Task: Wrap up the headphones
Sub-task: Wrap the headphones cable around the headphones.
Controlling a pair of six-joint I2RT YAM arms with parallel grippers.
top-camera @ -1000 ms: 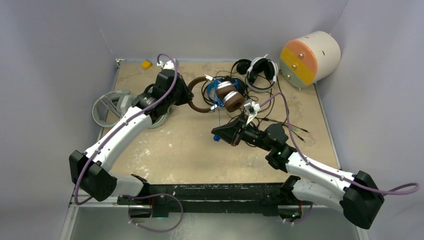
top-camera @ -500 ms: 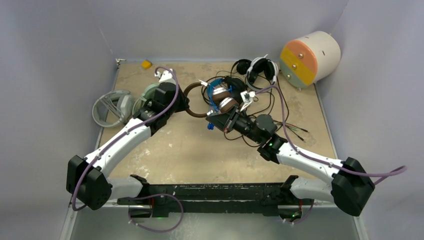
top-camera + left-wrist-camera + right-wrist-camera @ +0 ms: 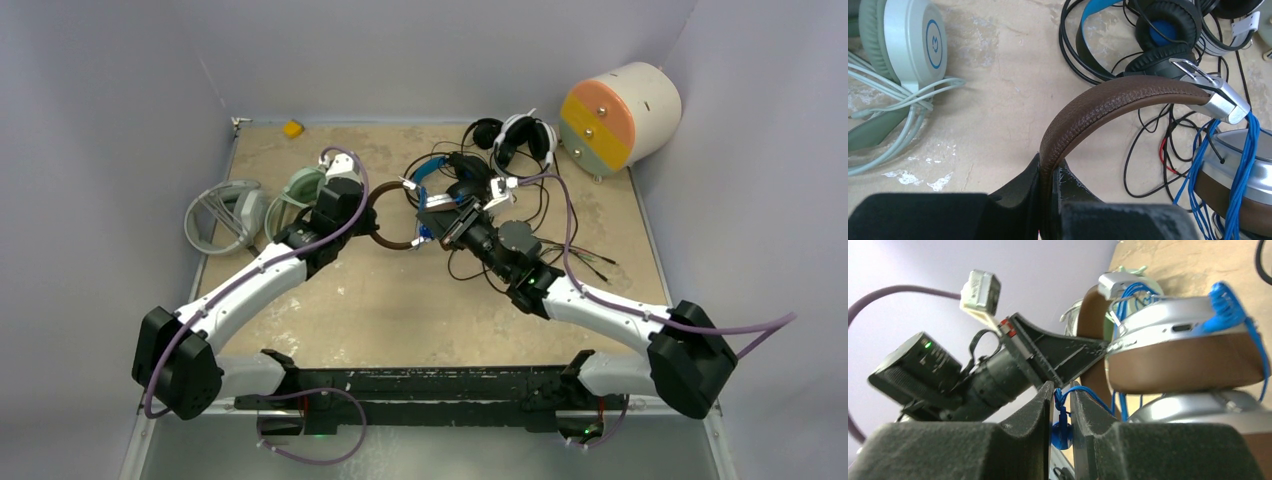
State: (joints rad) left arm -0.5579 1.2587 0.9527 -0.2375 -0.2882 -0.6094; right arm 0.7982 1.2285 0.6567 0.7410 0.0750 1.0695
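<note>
My left gripper [image 3: 1050,167] is shut on the brown headphones' leather headband [image 3: 1118,97], near the table's middle [image 3: 368,212]. A thin blue cable [image 3: 1243,165] is wound around their silver-and-brown ear cups [image 3: 1188,360]. The right gripper [image 3: 1062,390] sits just beside those cups [image 3: 432,222]. Its jaws stand a narrow gap apart, and the blue cable's end with its plug [image 3: 1060,435] hangs loosely between them. From above, the right gripper hides the cups.
Mint-green headphones [image 3: 300,188] and a white-grey pair [image 3: 222,215] lie at the left. A black pair with a blue headband [image 3: 440,168] and a black-and-white pair [image 3: 520,140] lie behind. Loose black cables [image 3: 570,250] trail right. A cream cylinder [image 3: 620,115] and a yellow block [image 3: 292,128] sit at the back.
The right arm moved farther back, to the brown ear cups, and its jaws parted slightly around the blue cable end. The left gripper pulled the headband a little nearer.
</note>
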